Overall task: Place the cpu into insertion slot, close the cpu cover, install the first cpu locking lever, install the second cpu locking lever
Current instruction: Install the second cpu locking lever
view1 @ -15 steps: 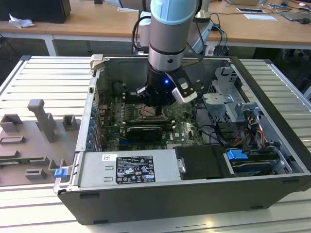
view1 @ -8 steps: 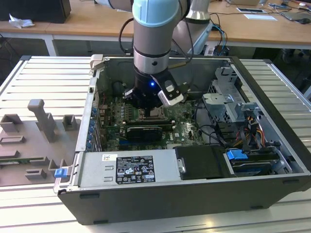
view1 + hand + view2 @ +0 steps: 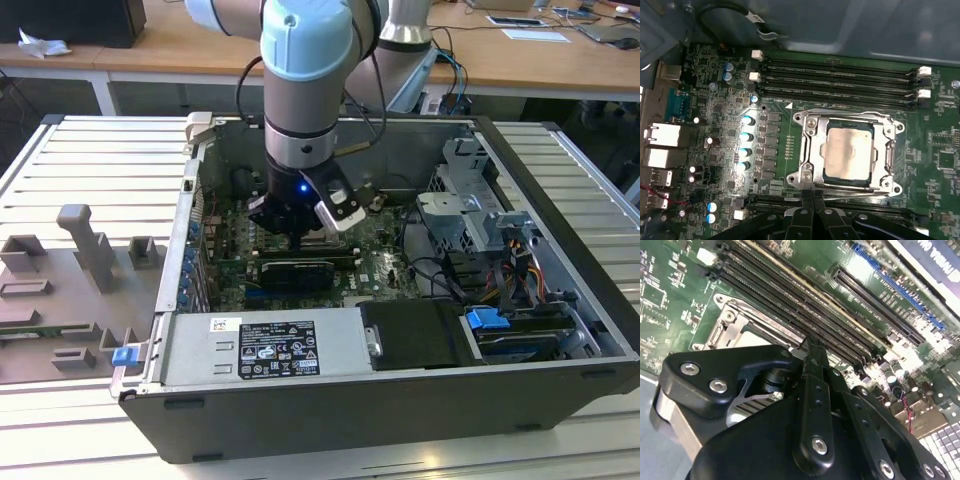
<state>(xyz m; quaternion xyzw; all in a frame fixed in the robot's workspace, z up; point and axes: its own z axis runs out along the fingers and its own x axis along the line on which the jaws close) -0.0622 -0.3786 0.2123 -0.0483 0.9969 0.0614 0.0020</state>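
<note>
Exterior view: arm reached down into the open PC case (image 3: 560, 300), gripper (image 3: 298, 238) low over the motherboard (image 3: 385, 262) mid-case, just beyond the long black graphics card (image 3: 292, 270). Grey fixture plate (image 3: 70, 290) sat on the table at the exterior view's left. Socket itself hidden under the gripper here.

Second wrist view: gripper (image 3: 812, 347) fingers pressed together, nothing pinched between them, tip right at the edge of the metal socket frame (image 3: 735, 325), beside the long black memory slots (image 3: 790, 300). Can't tell if the tip actually touched the frame.

First wrist view: cpu (image 3: 847, 152) sat flat in the insertion slot (image 3: 872, 172), silvery top up, edges square to the socket. It's square, so no real long axis. Cpu cover (image 3: 810, 150) was down around the chip, window framing the metal top. Gripper (image 3: 813, 192) fingertips met at the cover's edge on the side next to the lower memory slots, whose long axis ran parallel to that edge. Couldn't make out the locking levers' state.
</note>
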